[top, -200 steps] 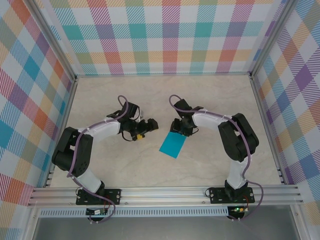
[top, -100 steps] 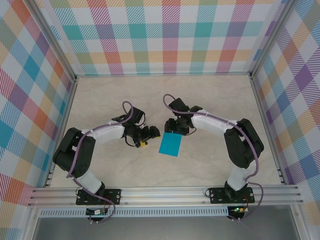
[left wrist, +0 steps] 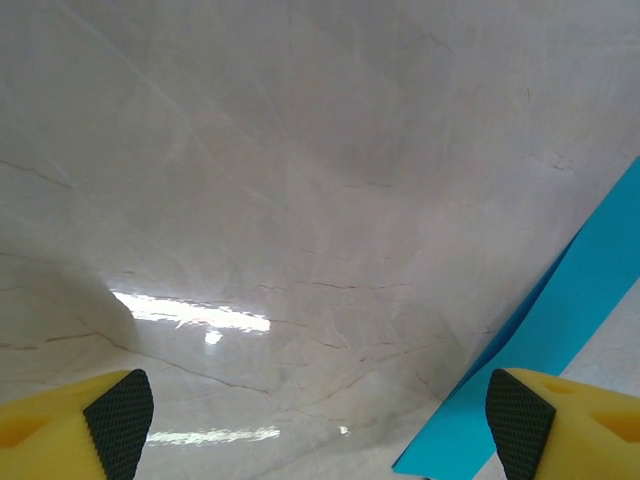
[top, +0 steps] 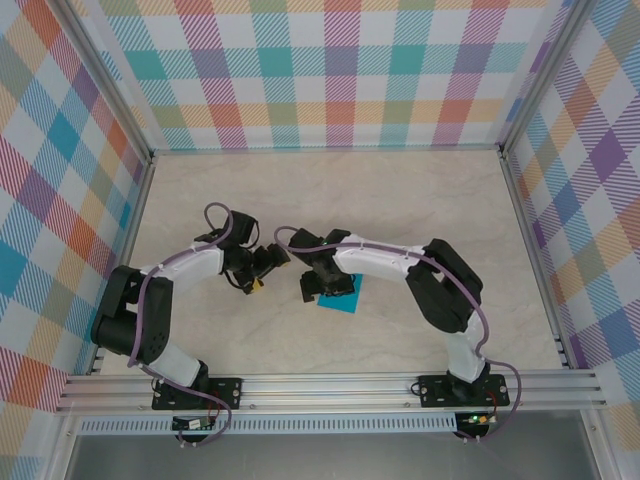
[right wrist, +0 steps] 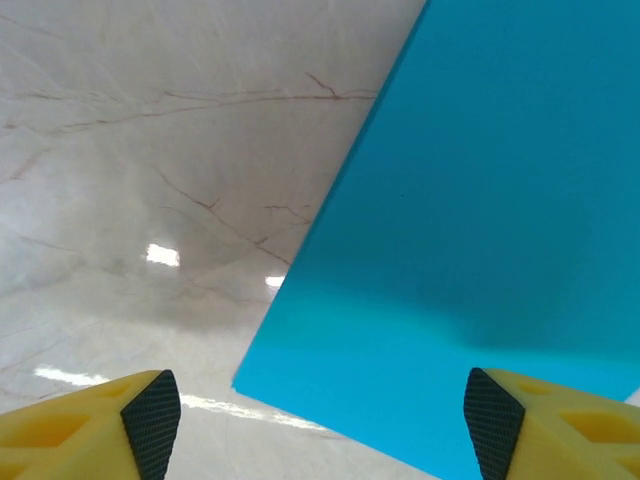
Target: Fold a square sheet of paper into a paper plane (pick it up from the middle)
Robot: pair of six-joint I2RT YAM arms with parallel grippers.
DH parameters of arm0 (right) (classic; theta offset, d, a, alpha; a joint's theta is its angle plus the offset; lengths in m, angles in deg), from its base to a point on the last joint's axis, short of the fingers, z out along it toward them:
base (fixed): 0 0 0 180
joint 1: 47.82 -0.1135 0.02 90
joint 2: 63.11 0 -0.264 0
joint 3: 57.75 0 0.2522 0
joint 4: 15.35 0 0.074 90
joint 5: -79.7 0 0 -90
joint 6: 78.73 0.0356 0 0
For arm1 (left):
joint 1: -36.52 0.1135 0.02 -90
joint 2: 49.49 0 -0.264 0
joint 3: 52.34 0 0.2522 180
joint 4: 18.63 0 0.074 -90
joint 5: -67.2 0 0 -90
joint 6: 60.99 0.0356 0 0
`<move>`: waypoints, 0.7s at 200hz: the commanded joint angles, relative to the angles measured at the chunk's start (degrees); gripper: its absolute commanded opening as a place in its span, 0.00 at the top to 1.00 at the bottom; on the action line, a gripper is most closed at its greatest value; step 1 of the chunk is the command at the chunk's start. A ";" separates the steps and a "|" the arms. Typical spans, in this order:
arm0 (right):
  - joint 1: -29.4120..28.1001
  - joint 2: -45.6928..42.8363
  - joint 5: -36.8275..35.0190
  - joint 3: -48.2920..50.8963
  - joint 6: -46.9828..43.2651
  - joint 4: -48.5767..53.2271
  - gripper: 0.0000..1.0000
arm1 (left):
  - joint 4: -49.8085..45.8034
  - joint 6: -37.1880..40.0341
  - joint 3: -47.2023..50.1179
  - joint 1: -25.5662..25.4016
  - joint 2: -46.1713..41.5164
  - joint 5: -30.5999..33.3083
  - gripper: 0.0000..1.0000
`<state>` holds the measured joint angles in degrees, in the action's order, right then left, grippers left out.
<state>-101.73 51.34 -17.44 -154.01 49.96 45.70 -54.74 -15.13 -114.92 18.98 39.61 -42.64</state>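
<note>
The square sheet of paper [top: 349, 301] is teal-blue and lies flat on the marble tabletop, mid-table; my right arm covers most of it in the top view. My right gripper [top: 310, 288] hovers low over the sheet's left part and is open. In the right wrist view the sheet [right wrist: 480, 230] spreads between and beyond the open right gripper [right wrist: 320, 415], with one corner near the left finger and nothing gripped. My left gripper [top: 266, 274] is open, left of the sheet. In the left wrist view the open left gripper [left wrist: 320, 430] faces bare marble, with the sheet's edge [left wrist: 570, 330] by the right fingertip.
The marble tabletop [top: 420, 200] is walled by checked panels on the left, back and right. An aluminium rail [top: 330, 385] runs along the near edge, where both arm bases are bolted.
My right arm swung left and now covers the sheet, its jaws opening wider. My left gripper drew back to the left. The sheet stayed flat in about the same spot.
</note>
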 commanded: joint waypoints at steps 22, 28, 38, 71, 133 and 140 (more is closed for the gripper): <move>-0.32 3.64 -0.75 -2.65 -0.37 5.58 0.21 | -1.78 -0.25 1.57 1.10 -0.53 0.24 0.11; -0.30 3.89 -0.61 -2.55 -0.38 5.83 0.21 | -1.75 -0.18 1.55 1.10 -0.51 0.24 0.11; -0.32 4.32 -0.65 -2.36 -0.46 6.06 0.21 | -1.81 -0.13 1.59 1.18 -0.42 0.28 0.11; -0.32 5.70 -0.96 -1.62 -0.67 6.66 0.22 | -1.97 0.11 1.59 1.17 -0.09 0.50 0.11; 0.42 3.97 3.61 3.51 -2.03 0.91 0.31 | -2.32 0.53 1.61 1.19 -0.24 0.41 0.10; 0.68 3.47 4.67 4.38 -2.12 -0.18 0.31 | -2.27 0.49 1.64 1.19 -0.20 0.41 0.10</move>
<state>-101.75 53.96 -16.80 -154.12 49.18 46.86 -54.98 -15.09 -113.87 19.37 39.61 -42.64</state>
